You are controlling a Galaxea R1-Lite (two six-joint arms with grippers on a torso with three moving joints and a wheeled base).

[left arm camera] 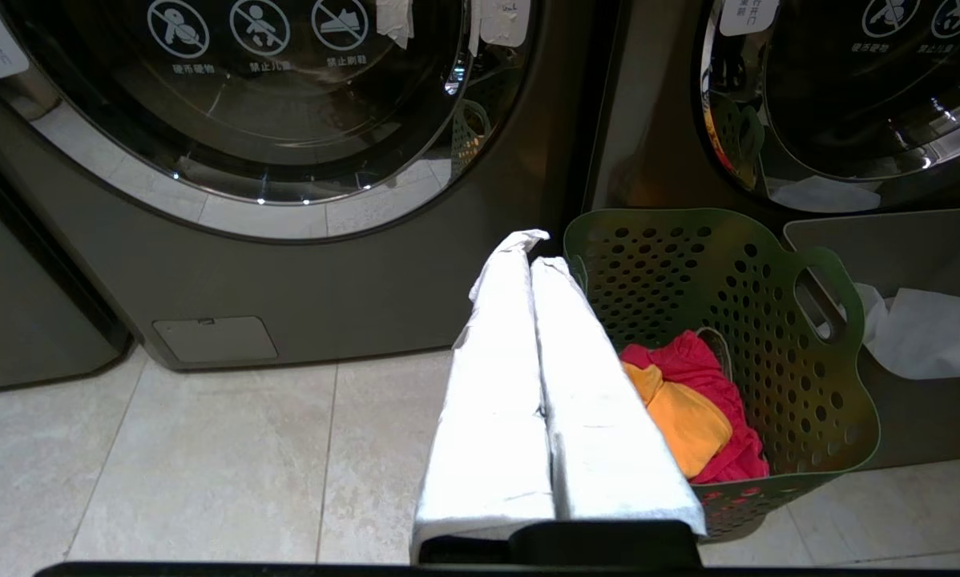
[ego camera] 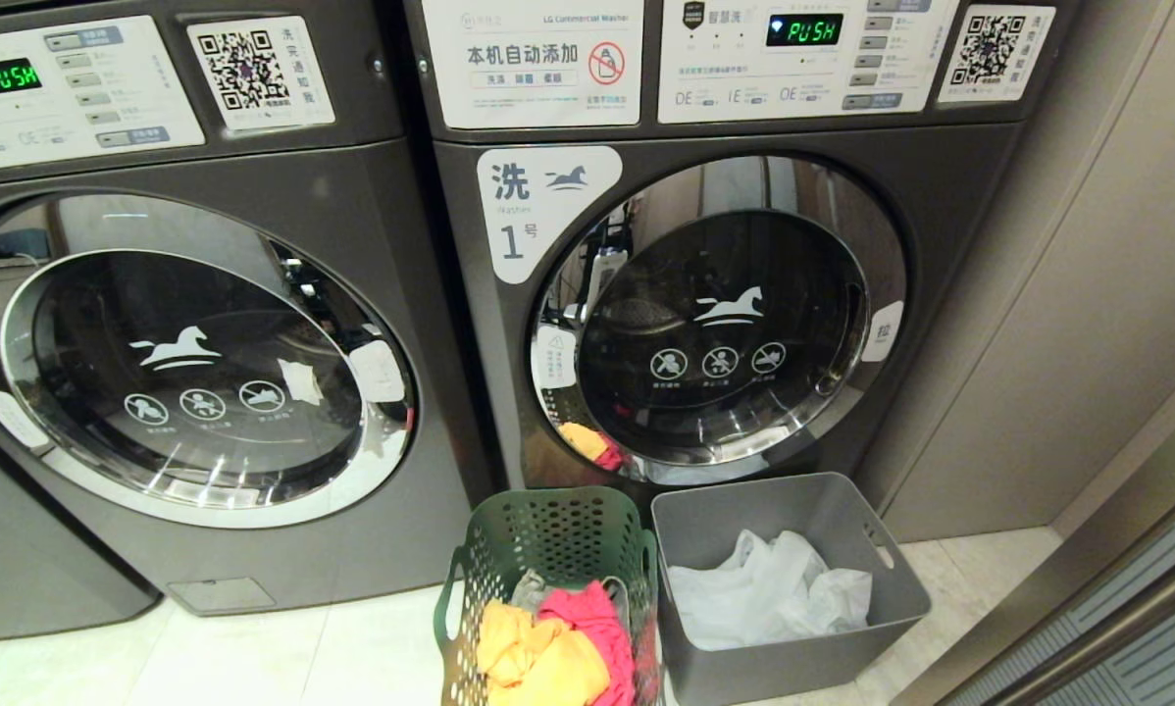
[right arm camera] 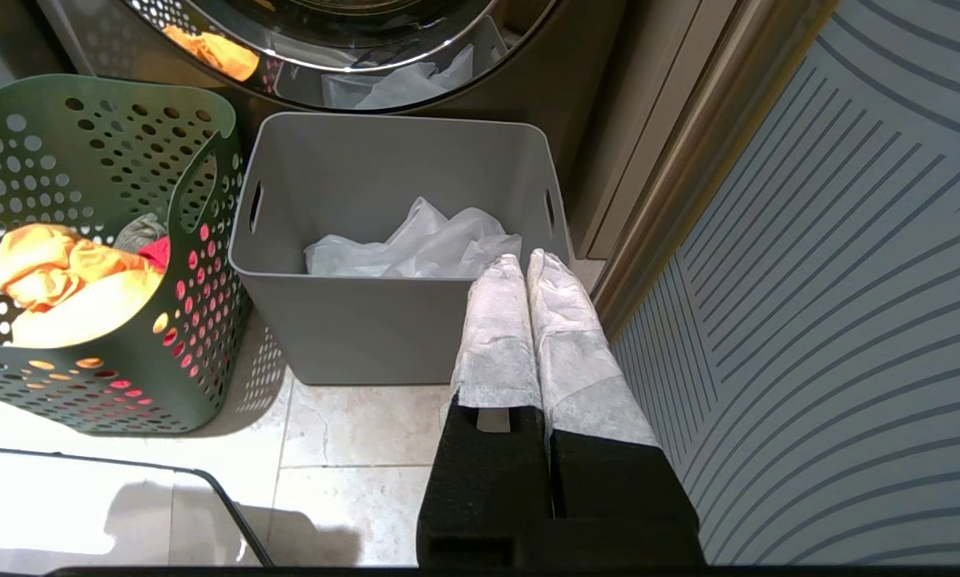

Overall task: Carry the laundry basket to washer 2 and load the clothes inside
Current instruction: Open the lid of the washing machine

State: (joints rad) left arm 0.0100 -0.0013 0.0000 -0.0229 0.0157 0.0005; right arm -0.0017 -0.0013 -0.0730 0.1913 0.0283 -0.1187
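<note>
The green perforated laundry basket (ego camera: 558, 534) stands on the floor in front of the gap between two washers. It holds yellow and red clothes (ego camera: 558, 652). The right washer (ego camera: 744, 324) bears a "1" label. The left washer (ego camera: 195, 363) shows no number, and both round doors are shut. My left gripper (left arm camera: 538, 248) is shut and empty, held back on the near side of the basket (left arm camera: 688, 272). My right gripper (right arm camera: 526, 260) is shut and empty, held back short of a grey bin (right arm camera: 368, 160). Neither gripper shows in the head view.
The grey bin (ego camera: 793, 510), with crumpled white plastic (ego camera: 764, 588) inside, sits touching the basket's right side, below washer 1's door. A beige wall panel (ego camera: 1088, 314) and a striped surface (right arm camera: 849, 320) close off the right. Pale floor tiles (left arm camera: 207, 457) lie before the left washer.
</note>
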